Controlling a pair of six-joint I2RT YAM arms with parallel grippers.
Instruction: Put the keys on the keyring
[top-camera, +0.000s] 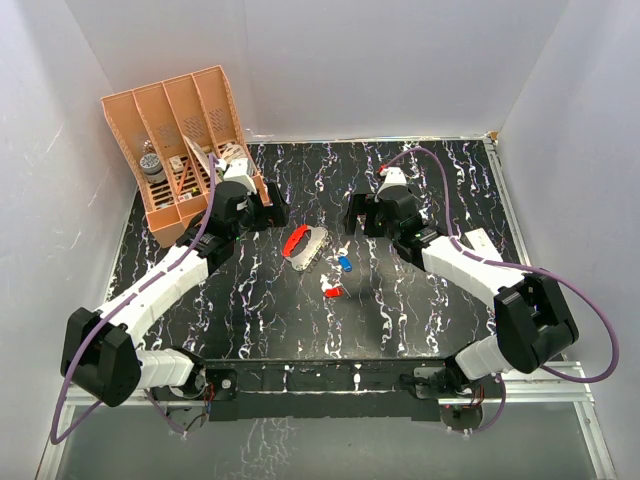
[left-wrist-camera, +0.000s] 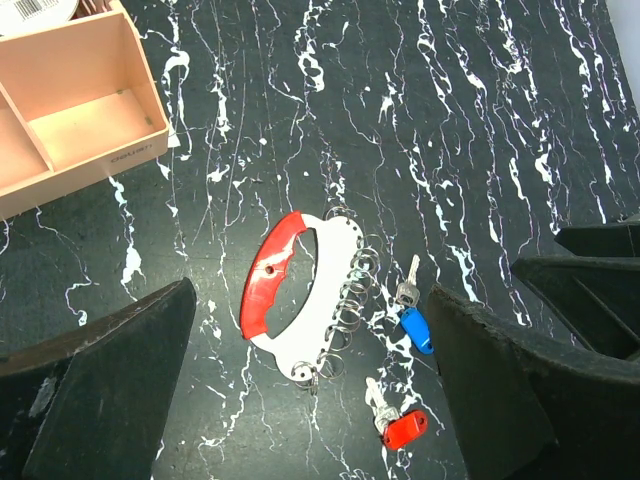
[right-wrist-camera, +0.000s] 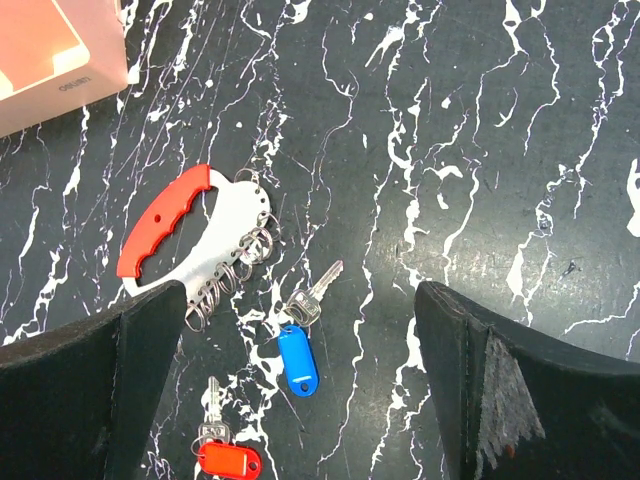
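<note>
— Red-handled keyring (left-wrist-camera: 270, 275) with flat white plate and wire loops: we log it flat on the black marbled table (left-wrist-camera: 450, 120).
— Blue-tagged silvery key (left-wrist-camera: 415, 328) and red-tagged silvery key (left-wrist-camera: 405, 428) lie just beside it; we see left gripper (top-camera: 265, 212) and right gripper (top-camera: 358, 216) spread wide, empty.

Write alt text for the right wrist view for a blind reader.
On a black marbled table, a keyring with a red grip, white plate and row of wire rings lies beside a blue-tagged key and a red-tagged key. The right arm's open fingers frame the bottom corners; a peach box corner shows top left.
</note>
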